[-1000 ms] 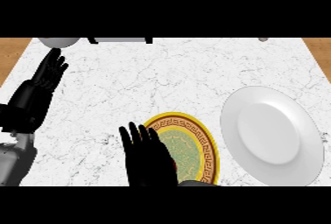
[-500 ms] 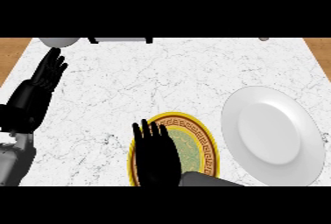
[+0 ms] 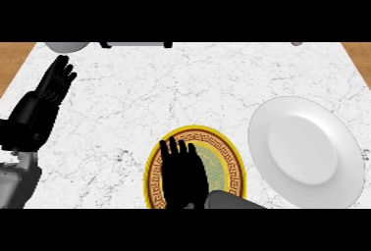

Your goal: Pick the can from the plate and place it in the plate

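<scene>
— What do we see on the counter (image 3: 181,83)?

— We see white marble with two plates on it. A patterned plate (image 3: 233,164) with a yellow rim lies near the lower edge, and a plain white plate (image 3: 308,147) lies just to its right, apart from it.

— And our hands?

— Our right hand (image 3: 181,171) is spread over the left half of the patterned plate, fingers straight and pointing away from us. We cannot tell whether it touches the plate. Our left hand (image 3: 51,88) rests open at the left edge, fingers up, well apart from both plates.

— Anything else?

— A pale grey rounded thing (image 3: 66,46) sits at the counter's far left corner, cut off by the edge.
</scene>
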